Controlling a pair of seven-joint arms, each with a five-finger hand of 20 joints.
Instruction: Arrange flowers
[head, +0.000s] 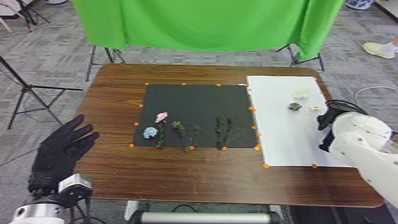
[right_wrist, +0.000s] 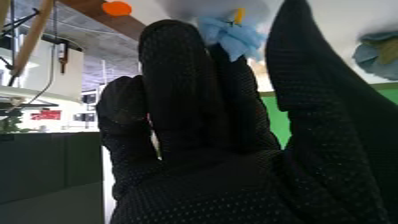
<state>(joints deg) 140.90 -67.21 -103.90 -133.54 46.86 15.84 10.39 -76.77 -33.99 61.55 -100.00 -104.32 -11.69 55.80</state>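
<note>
Fingers straight, the robot's right hand (head: 327, 131) is above white paper (head: 286, 137), near a flower head (right_wrist: 238, 39) (partly hidden); left hand (head: 55, 162) open.

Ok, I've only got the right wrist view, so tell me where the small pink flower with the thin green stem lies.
Observer: The small pink flower lies on the left part of the flat black mat.
Operator: Now give me the black-gloved left hand.
Observer: The black-gloved left hand is at the left edge of the brown wooden table, fingers open.
</note>
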